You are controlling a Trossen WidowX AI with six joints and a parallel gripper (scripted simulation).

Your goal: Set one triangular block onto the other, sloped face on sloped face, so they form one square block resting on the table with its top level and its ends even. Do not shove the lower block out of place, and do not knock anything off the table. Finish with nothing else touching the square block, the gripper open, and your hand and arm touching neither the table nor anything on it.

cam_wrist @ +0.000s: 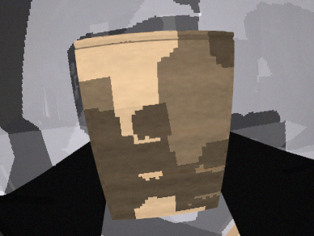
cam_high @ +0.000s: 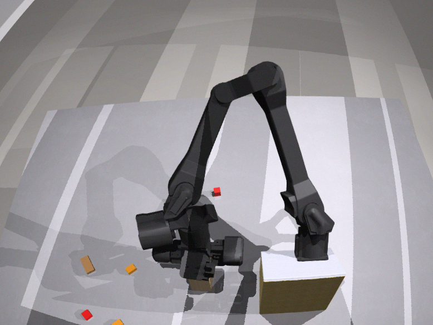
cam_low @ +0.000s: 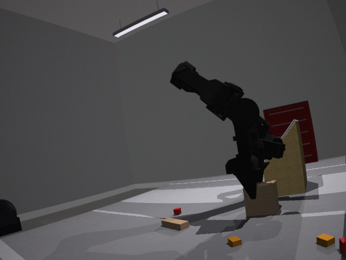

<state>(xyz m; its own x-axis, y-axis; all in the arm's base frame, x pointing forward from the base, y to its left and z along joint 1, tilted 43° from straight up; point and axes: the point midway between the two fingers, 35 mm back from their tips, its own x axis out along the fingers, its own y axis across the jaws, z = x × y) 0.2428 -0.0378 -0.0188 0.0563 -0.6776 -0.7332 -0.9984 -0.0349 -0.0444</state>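
Two tan wooden triangular blocks stand together as one squarish block on the table. My gripper points down and is shut on the upper triangular block, with a black finger on each side. In the wrist view its top face is broad and looks about level. A thin strip of wood, split off by a dark line, runs along its far edge. The sloped seam is not clear in any view, so I cannot tell how tightly the faces meet. The arm hides most of the block in the top view.
A flat tan bar, an orange piece, another orange piece and a red piece lie around. A red cube lies farther off. The arm's base box stands nearby.
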